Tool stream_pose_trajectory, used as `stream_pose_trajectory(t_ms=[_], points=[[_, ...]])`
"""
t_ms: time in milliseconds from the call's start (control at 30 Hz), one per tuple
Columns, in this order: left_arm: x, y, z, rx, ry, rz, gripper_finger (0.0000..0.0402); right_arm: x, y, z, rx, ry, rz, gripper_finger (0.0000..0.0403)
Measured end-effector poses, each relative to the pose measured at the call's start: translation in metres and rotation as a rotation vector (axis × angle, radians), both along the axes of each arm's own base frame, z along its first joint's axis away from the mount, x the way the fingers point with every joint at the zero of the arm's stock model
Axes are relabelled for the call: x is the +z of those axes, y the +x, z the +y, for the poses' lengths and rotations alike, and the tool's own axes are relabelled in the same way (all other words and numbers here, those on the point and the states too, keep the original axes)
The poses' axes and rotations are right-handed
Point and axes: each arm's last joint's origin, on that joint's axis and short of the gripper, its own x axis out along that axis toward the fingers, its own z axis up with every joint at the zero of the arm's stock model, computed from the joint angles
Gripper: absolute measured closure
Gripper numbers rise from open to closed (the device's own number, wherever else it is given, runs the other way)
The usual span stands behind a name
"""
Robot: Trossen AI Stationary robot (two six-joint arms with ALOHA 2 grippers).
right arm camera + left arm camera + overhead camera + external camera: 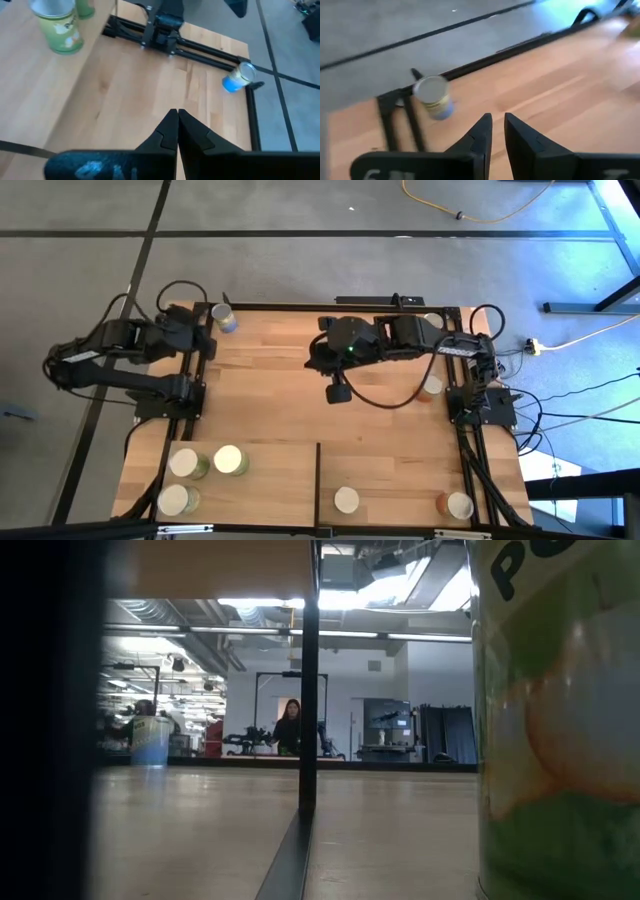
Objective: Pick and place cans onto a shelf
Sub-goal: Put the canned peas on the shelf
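Observation:
A blue can (225, 318) stands upright on its base at the table's far left corner. My left gripper (497, 117) hovers just short of that blue can (434, 97), its fingers a narrow gap apart and empty. My right gripper (176, 112) is shut on nothing above the table's middle (316, 362), pointing toward the left edge. The shelf (270, 490), a pale panel with a dark divider (318, 480), lies at the near edge. On it stand three green cans (230, 460), a can (346, 500) right of the divider and an orange one (458, 505).
Another orange can (432, 385) stands by the right arm's base, and one more can (432, 320) shows under that arm. A black frame (300, 307) runs along the table's edges. In the low view a green can (560, 720) looms close; a person (290, 725) stands in the room behind.

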Motion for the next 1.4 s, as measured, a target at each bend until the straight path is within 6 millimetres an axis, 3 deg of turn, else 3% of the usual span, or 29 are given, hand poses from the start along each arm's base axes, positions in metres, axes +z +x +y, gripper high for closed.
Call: stream_pose_trajectory(t_ms=[133, 267, 400, 533, 700, 967, 1233, 1400], points=[[0.016, 0.004, 0.005, -0.001, 0.021, -0.114, 0.0357, -0.001, 0.000, -0.011, -0.028, -0.001, 0.010, 0.0393], [0.039, -0.001, 0.012, 0.047, 0.126, -0.121, 0.0358, -0.003, -0.002, -0.021, -0.052, -0.002, 0.042, 0.0393], [0.055, -0.004, 0.022, 0.164, 0.247, -0.027, 0.0355, -0.003, -0.004, -0.026, -0.060, -0.008, 0.052, 0.0393], [0.056, 0.002, 0.035, 0.196, 0.240, 0.060, 0.0356, 0.003, -0.009, -0.027, -0.046, -0.026, 0.036, 0.0393], [0.046, 0.019, 0.063, 0.228, 0.138, 0.133, 0.0357, 0.015, -0.018, -0.027, -0.053, -0.016, -0.013, 0.0393], [0.013, 0.042, 0.112, 0.111, -0.320, 0.072, 0.0359, 0.021, -0.024, -0.027, -0.062, 0.012, -0.037, 0.0393], [-0.028, 0.046, 0.149, 0.201, -0.559, 0.338, 0.0360, 0.021, -0.024, -0.027, -0.067, 0.032, -0.038, 0.0393], [-0.047, 0.053, 0.167, 0.133, -0.599, 0.442, 0.0360, 0.021, -0.024, -0.027, -0.068, 0.033, -0.037, 0.0393]])
